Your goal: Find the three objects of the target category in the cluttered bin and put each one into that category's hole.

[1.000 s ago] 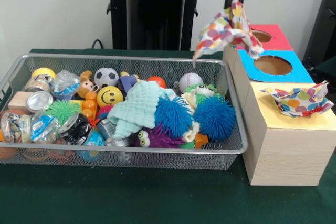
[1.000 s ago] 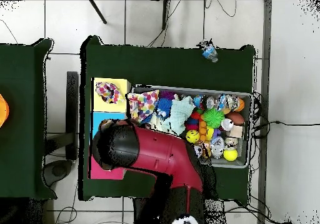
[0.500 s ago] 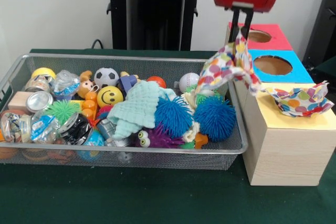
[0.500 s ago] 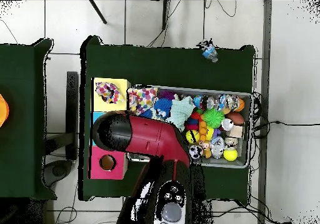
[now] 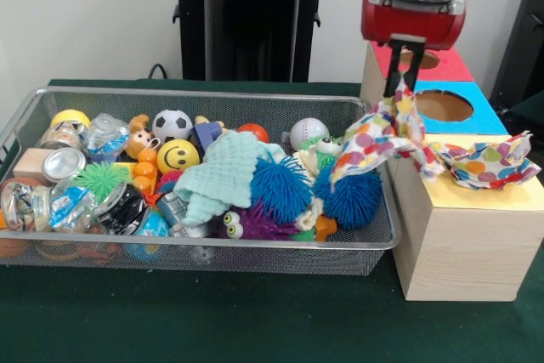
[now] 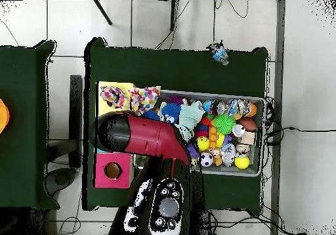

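Front view: the gripper [image 5: 399,82] hangs from the red wrist with its fingers pinched together on a polka-dot cloth [image 5: 380,143]. The cloth droops over the wire bin's [image 5: 212,254] right wall, right at the edge of the wooden box [image 5: 459,248]. A second polka-dot cloth [image 5: 481,161] already sits bunched on the box's yellow panel [image 5: 476,197], touching the hanging one. Behind it are the blue hole [image 5: 441,105] and the red hole [image 5: 422,59]. Beside the held cloth, inside the bin, lie two blue spiky balls [image 5: 280,190], a mint washcloth [image 5: 223,172], a baseball [image 5: 308,133], a smiley ball [image 5: 178,156] and a soccer ball [image 5: 172,124]; jars, plastic-wrapped items and a wooden block fill the bin's far left end. Half a second ago the cloth hung higher and more over the bin; it is now lower and closer to the yellow panel.

Overhead view: the red arm [image 6: 147,138] covers the blue section of the box. The held cloth [image 6: 145,99] straddles the bin's edge beside the cloth on yellow [image 6: 115,96]. It has shifted toward the box since earlier.
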